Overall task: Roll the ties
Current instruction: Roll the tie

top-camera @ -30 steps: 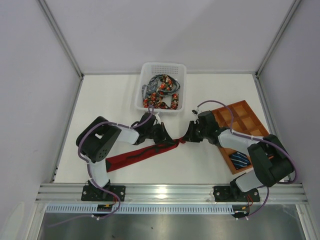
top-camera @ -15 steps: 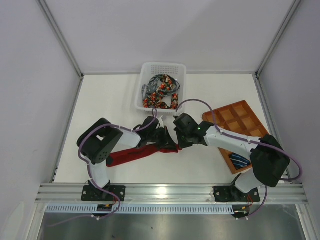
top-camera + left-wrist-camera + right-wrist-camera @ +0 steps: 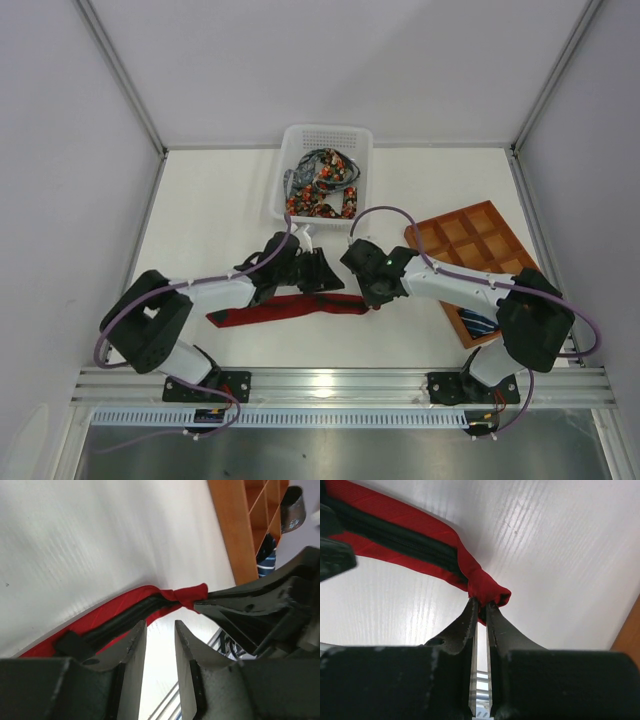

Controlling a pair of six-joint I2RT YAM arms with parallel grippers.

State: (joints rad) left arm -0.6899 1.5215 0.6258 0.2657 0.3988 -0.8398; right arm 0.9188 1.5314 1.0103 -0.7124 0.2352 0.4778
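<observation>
- Red tie (image 3: pixel 290 306), seen from above, now lies stretched flat on the table (image 3: pixel 200 220), lower and longer than a second ago.
- The left gripper (image 3: pixel 318 272) has let it go and pulled back just behind it. The right gripper (image 3: pixel 368 296) has come in from the tray (image 3: pixel 470 235) side and pinches the tie's right end. I judge that the first fold is made and rolling can start from that end.
- For room, the basket (image 3: pixel 325 130) stands near behind both grippers and the tray is close on the right. Bare table shows to the left and in front, up to the rail.
- Left wrist: the left gripper (image 3: pixel 159 645) has its jaws a little apart with nothing between them. The tie (image 3: pixel 125 605) runs just ahead to the right gripper (image 3: pixel 200 605).
- Right wrist: the right gripper (image 3: pixel 481 612) is closed on the bunched tip of the tie (image 3: pixel 482 587). The tray (image 3: pixel 631 635) corner is near at the right.
</observation>
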